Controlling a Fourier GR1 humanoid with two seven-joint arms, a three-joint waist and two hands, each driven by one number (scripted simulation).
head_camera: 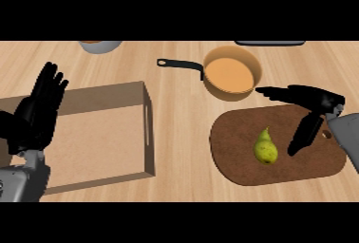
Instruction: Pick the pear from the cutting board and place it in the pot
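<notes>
Head view here, looking steeply down on the light wood surface (182, 123). The pear (266, 147) is lying on the brown cutting board (235, 156), roughly in the middle of it. Its stem end points toward the pot and its fat end sits nearer the lower edge. It lies free, not in either hand.

The right robot hand (319, 102) hangs over the board's upper right part, and it's released, with the fingers straight and spread. One lot reaches left toward the pot, and another (305, 135) points down along the board just right of the pear. We can see a thin strip of board between those fingers and the fruit, so they're apart, not touching. Whether the fingertips rest on the board or float above it, we honestly can't tell from this angle.

The pot (231, 73) sits just beyond the board's top edge. It's orange inside, with its black handle (179, 65) sticking out to the left.

Over on the left there's a shallow wooden tray (148, 128). The left robot hand (38, 111) shows at the left edge over it, open, fingers up, resting. Along the top edge we get a slice of a grey bowl (100, 46) and a dark flat thing (270, 43) that's cut off too much to name.
</notes>
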